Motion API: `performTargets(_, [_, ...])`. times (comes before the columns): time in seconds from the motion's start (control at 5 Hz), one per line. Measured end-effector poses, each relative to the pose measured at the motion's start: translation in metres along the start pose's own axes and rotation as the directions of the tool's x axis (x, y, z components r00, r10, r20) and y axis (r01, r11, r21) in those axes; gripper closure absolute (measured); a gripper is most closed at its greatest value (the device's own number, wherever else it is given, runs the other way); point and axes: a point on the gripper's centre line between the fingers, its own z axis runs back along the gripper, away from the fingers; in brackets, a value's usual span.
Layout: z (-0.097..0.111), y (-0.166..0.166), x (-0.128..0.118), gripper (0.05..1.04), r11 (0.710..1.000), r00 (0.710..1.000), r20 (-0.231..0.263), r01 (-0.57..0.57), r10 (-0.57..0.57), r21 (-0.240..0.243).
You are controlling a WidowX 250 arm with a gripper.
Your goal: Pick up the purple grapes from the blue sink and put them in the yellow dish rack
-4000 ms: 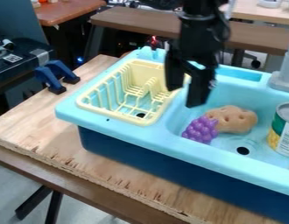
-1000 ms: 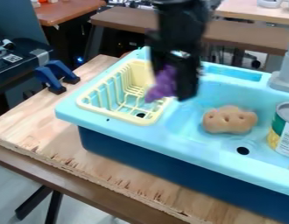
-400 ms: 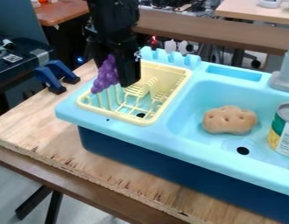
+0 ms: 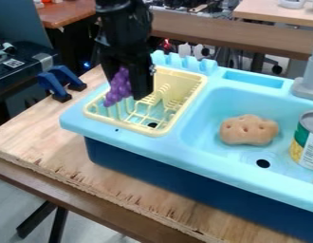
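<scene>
Holding purple toy grapes (image 4: 118,89) in the pincer (image 4: 128,88) at the left side of the yellow dish rack (image 4: 130,126); apparently lifted, not yet released; unclear if touching it; with a tan toy potato (image 4: 249,130) in the blue basin (image 4: 238,100) at right.

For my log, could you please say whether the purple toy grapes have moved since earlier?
Yes: from the light-blue plastic basin, the grapes have moved to above the yellow plastic dish rack.

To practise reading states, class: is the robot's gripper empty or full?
Full: the gripper holds purple toy grapes between its fingers, over the yellow dish rack.
</scene>
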Motion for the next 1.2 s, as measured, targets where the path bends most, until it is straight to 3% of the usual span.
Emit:
performTargets(0.2, [-0.007,0.005,0.006,0.232,0.999,1.0,-0.005,-0.026,0.026,0.036])
performTargets(0.4, [-0.018,0.015,0.009,0.232,0.996,0.997,-0.001,-0.08,0.08,0.043])
performTargets(0.8, [-0.034,0.034,0.006,0.233,0.99,0.99,-0.045,-0.133,0.135,0.048])
performTargets(1.0, [-0.036,0.035,0.011,0.233,0.976,0.979,-0.025,-0.198,0.201,0.093])
performTargets(1.2, [-0.038,0.028,0.016,0.172,0.97,0.977,-0.012,-0.21,0.213,0.125])
